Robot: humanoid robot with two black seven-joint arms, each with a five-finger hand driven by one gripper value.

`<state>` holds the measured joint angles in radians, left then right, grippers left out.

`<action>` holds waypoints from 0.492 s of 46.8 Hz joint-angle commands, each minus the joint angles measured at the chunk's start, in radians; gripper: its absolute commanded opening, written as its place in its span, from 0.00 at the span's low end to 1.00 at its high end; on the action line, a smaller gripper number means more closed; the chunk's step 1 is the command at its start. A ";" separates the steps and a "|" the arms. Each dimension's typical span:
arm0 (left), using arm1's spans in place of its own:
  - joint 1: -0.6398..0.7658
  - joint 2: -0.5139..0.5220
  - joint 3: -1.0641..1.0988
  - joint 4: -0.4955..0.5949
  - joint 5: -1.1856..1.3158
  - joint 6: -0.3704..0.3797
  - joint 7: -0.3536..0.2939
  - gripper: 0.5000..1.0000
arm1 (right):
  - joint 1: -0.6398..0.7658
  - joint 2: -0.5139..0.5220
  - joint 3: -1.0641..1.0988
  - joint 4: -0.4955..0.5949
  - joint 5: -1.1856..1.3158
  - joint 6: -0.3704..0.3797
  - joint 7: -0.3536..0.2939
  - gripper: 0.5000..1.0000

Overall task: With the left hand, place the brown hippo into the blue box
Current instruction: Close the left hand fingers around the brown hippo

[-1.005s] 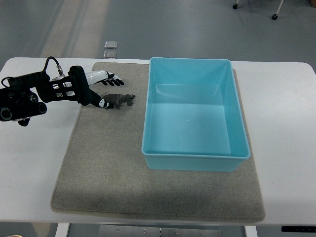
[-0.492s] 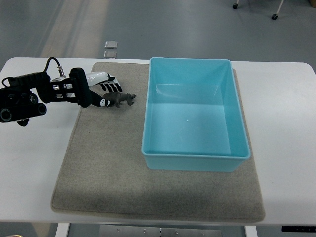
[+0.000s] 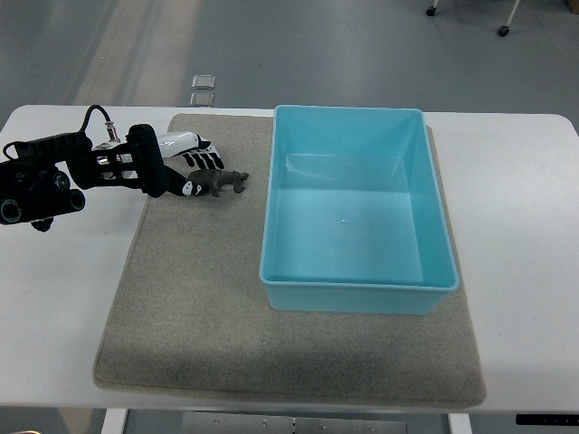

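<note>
The brown hippo (image 3: 221,183) lies on the grey mat (image 3: 199,298), just left of the blue box (image 3: 357,289). My left hand (image 3: 201,174) reaches in from the left edge on a black arm. Its black-and-white fingers (image 3: 204,160) are bent down over the hippo's back and the thumb (image 3: 187,188) presses at its rear end, so the hand is shut on the toy. The hippo still rests on the mat, head pointing at the box. The box is open-topped and holds nothing. No right arm shows.
The mat covers the middle of a white table (image 3: 525,226). The box's near-left wall (image 3: 269,217) stands a short way right of the hippo. Two small square plates (image 3: 203,89) lie on the floor beyond the table's far edge.
Since one second ago the fingers have bent further in towards the hippo. In the last half second nothing has moved; the hippo stays where it was.
</note>
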<state>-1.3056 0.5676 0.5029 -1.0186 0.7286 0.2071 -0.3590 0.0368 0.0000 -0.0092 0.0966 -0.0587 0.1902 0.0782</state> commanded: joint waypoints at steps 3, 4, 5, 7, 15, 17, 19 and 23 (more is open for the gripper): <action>0.000 -0.002 -0.001 0.000 0.000 0.000 0.000 0.40 | 0.000 0.000 0.000 0.000 -0.001 0.000 0.000 0.87; 0.000 -0.002 -0.001 0.000 0.000 0.000 0.000 0.40 | 0.000 0.000 0.000 0.000 0.000 0.000 0.000 0.87; 0.000 -0.002 -0.001 0.000 0.000 0.000 0.000 0.40 | 0.000 0.000 0.000 0.000 0.000 0.000 0.000 0.87; 0.006 -0.006 -0.001 0.000 0.000 0.000 0.000 0.40 | 0.000 0.000 0.000 0.000 -0.001 0.000 0.000 0.87; 0.016 -0.014 0.000 0.002 0.000 0.020 0.000 0.40 | 0.000 0.000 0.000 0.000 -0.001 0.000 0.000 0.87; 0.017 -0.014 0.000 0.002 0.000 0.020 0.000 0.40 | 0.000 0.000 0.000 0.000 -0.001 0.000 0.000 0.87; 0.017 -0.014 0.000 0.003 0.000 0.020 0.000 0.39 | 0.000 0.000 0.000 0.000 -0.001 0.000 0.000 0.87; 0.017 -0.017 0.000 0.003 0.000 0.021 0.002 0.35 | 0.000 0.000 0.000 0.000 -0.001 0.000 0.000 0.87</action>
<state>-1.2885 0.5527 0.5028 -1.0156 0.7287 0.2279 -0.3590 0.0368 0.0000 -0.0092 0.0966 -0.0598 0.1902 0.0782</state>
